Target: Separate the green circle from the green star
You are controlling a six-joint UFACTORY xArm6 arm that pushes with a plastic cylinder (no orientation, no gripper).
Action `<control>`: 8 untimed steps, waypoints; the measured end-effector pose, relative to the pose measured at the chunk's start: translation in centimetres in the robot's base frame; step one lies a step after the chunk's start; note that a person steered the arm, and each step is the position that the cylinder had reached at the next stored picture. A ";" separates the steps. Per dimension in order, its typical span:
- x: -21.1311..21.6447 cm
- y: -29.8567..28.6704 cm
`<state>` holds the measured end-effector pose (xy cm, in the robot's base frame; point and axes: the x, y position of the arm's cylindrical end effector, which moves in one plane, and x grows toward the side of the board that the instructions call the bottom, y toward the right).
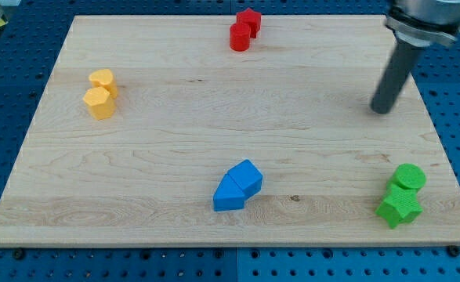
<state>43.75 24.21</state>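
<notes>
Green circle (409, 176) touching green star (400, 207) | my tip (382, 110) well above

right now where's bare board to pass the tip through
Bare: the middle, between yellow blocks, red pair, blue pair and my tip. Crowded: the bottom right corner, where green circle touches green star.
</notes>
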 end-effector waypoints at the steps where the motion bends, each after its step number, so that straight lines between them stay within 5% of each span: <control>1: 6.1 2.6; 3: 17.7 6.4; 8: 18.1 -2.1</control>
<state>61.80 22.11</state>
